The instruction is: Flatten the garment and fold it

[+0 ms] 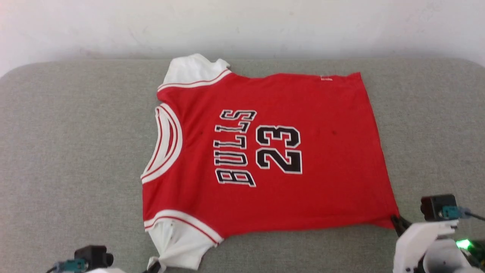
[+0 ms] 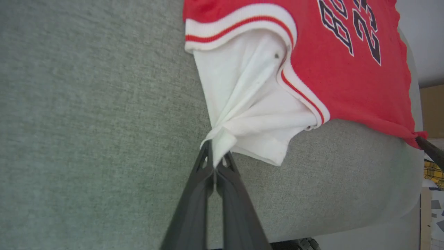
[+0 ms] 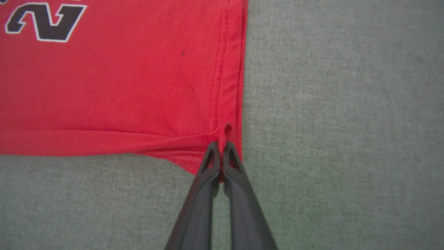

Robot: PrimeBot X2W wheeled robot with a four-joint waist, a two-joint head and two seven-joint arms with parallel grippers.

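My left gripper point(image 2: 216, 158) is pinched tight on the tip of the near white sleeve point(image 2: 249, 104). My right gripper point(image 3: 221, 151) clamps the near hem corner. Between them the garment point(image 1: 333, 174) lies spread flat, lettering up, on the grey cushion point(image 1: 68, 151), collar toward my left.

this looks like a plain indoor room, homelike rather than industrial, though which kind of room cannot be told. a wide padded surface point(image 1: 68, 151) covered in grey woven fabric, with rounded corners like a mattress or large sofa cushion, stands against a bare white wall point(image 1: 242, 26) marked with faint scuffs. a red jersey point(image 1: 322, 159) lies spread on it, as laundry would. past the padding's edge, the left wrist view shows a cardboard-brown panel point(image 2: 432, 111), a piece of yellow checked cloth point(image 2: 433, 171) and a grey-and-white patterned patch point(image 2: 437, 211), too small to identify.
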